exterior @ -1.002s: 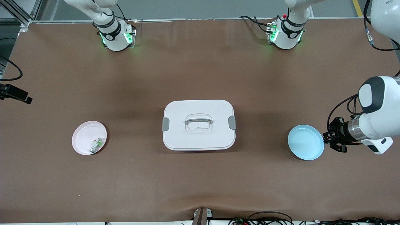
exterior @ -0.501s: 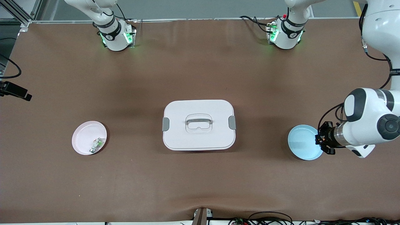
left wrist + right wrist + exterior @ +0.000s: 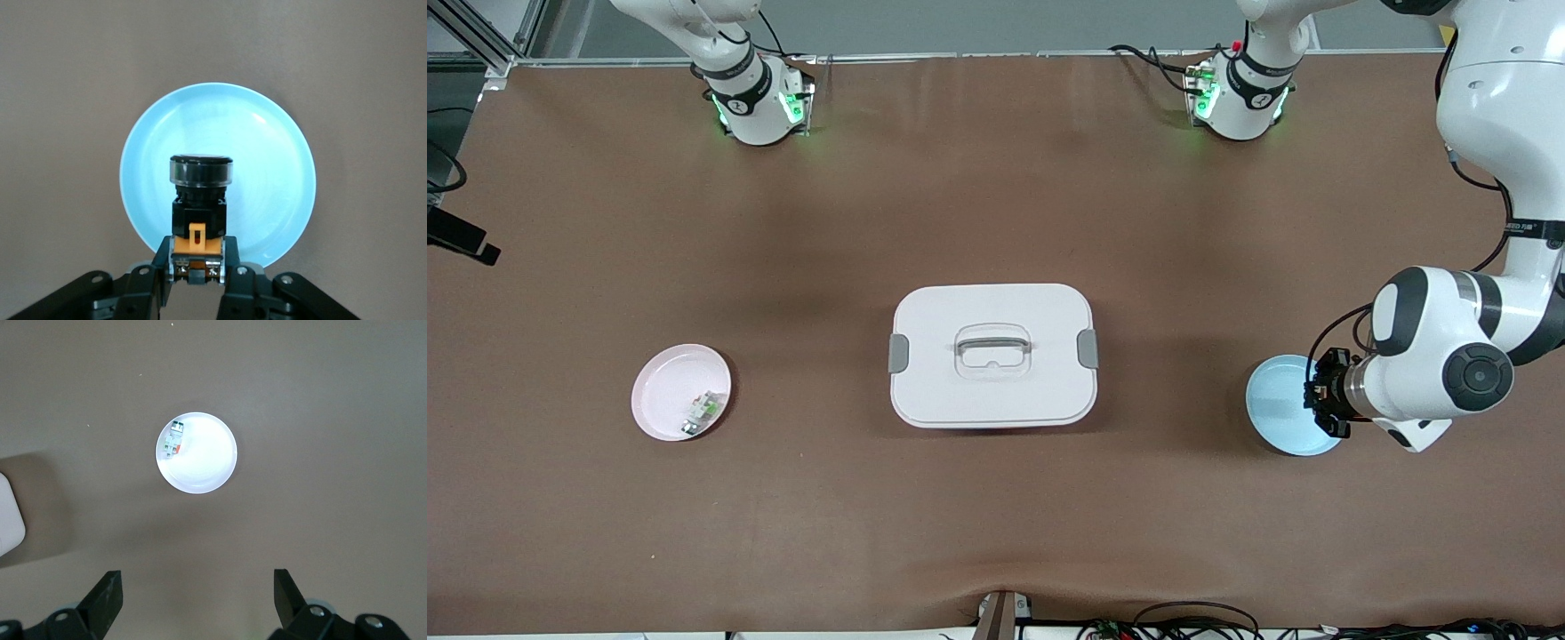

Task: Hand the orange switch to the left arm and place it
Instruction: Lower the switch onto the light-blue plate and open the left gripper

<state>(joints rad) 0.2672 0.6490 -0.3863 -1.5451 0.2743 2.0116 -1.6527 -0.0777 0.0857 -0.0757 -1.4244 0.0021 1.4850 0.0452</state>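
Two arms: both are working over one brown table (image 3: 996, 498), reaching in from its opposite left and right ends.
Left gripper (image 3: 193, 280): it is clamping the orange switch (image 3: 198, 213) between narrow jaws, hanging over the blue plate (image 3: 1276, 404) at the left arm's end of the table.
Orange switch: it is standing out from the fingertips (image 3: 162, 267), black cap foremost, with its orange body next to the jaws.
Right gripper (image 3: 197, 600): it is hanging high with jaws spread wide and nothing between them, looking down on the pink plate (image 3: 665, 391); only its fingertip shows at the front view's left edge.
Pink plate: it is lying at the right arm's end of the table, carrying a small white-and-green component (image 3: 703, 411) by its rim.
Box (image 3: 993, 356): it is sitting closed at mid-table, between the two plates and well apart from each.
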